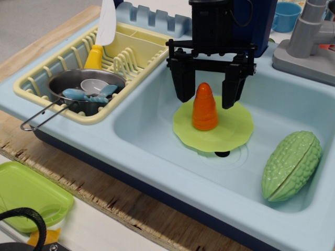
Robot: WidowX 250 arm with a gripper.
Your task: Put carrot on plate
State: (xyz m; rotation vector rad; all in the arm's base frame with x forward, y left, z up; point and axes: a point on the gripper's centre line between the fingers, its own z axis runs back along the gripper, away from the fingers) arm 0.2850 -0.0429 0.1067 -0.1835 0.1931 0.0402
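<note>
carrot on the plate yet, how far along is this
Looks done: the carrot stands upright on the plate in the sink. In hand: nothing; the claw is open, fingers either side of the carrot with gaps showing. Left: probably only lifting the arm clear.

I'm seeing a glossy orange carrot [204,107] showing faint ridges, sitting against the flat lime-green plate [233,130]. The black end effector [208,94] is hanging above it. Around the plate, the sink [157,125] is showing pale blue. Right of the plate, a ribbed green gourd [292,164] is showing a paler cut edge. Left of the plate, a pale yellow dish rack [136,49] is holding a silver pot [84,89]. The table [78,183] is showing brown wood grain, and a green tray [26,196] is lying at its near-left edge.
</note>
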